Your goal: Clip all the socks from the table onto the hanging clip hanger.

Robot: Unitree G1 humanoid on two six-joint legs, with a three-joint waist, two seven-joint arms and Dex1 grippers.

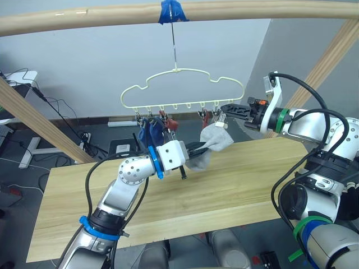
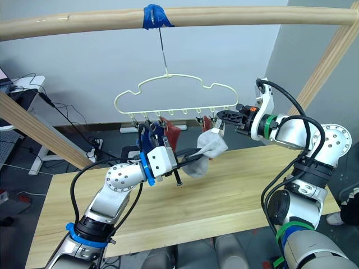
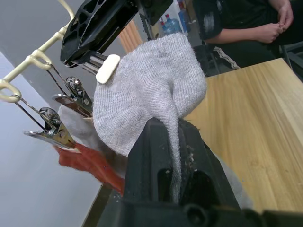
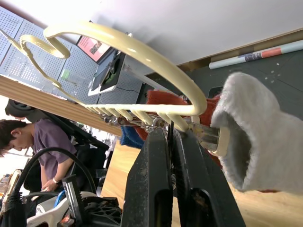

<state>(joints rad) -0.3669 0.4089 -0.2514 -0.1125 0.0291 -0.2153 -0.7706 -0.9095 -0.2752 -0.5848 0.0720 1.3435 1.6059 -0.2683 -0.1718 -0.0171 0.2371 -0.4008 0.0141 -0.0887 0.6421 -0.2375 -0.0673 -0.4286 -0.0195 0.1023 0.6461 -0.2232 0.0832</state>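
You held the soft light grey knit sock (image 1: pixel 216 139) pinched in your left gripper (image 1: pixel 197 150), just below your right gripper (image 1: pixel 223 107) clenched on an end clip of the pale-yellow wire hanger (image 1: pixel 182 89), blue and rust-red socks already hung.

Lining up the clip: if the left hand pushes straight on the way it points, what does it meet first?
Probably the right hand, at the clip hanger's end clip just beyond the grey sock the left hand holds; depth is unclear.

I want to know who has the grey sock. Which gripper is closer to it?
Left. The left gripper is shut on the grey sock, lifting it toward the hanger. The right gripper is just above it, squeezing a clip.
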